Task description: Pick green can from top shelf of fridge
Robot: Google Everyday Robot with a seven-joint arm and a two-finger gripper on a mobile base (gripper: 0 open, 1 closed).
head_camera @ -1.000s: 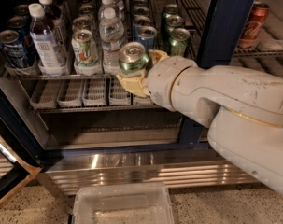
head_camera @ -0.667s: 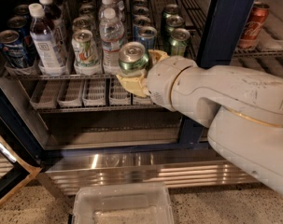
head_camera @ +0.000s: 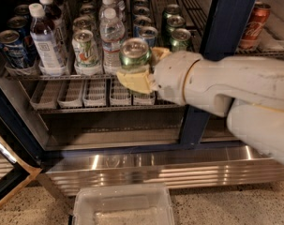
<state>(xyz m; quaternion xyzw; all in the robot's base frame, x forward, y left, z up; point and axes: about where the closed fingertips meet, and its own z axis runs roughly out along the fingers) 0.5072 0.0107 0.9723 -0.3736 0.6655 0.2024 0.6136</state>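
Note:
My gripper (head_camera: 142, 68) is shut on the green can (head_camera: 134, 54) and holds it upright in front of the fridge, just outside the top shelf (head_camera: 55, 75). The can has dark green sides and a silver top. One yellowish finger (head_camera: 134, 82) lies under and in front of the can, the other (head_camera: 160, 53) at its right side. My white arm reaches in from the right, across the fridge's dark blue centre post (head_camera: 226, 32). More green cans (head_camera: 180, 39) stand in a lane on the shelf behind the gripper.
On the shelf stand water bottles (head_camera: 112, 36), a white can with green-and-orange print (head_camera: 85, 48) and a blue can (head_camera: 10, 48). A red can (head_camera: 254, 25) stands right of the post. Empty lane trays (head_camera: 85, 95) lie below. A clear plastic bin (head_camera: 123, 207) is on the floor before the ribbed steel base (head_camera: 155, 170).
The gripper and the green can have risen very slightly. My arm has moved up and to the right; nothing else has moved.

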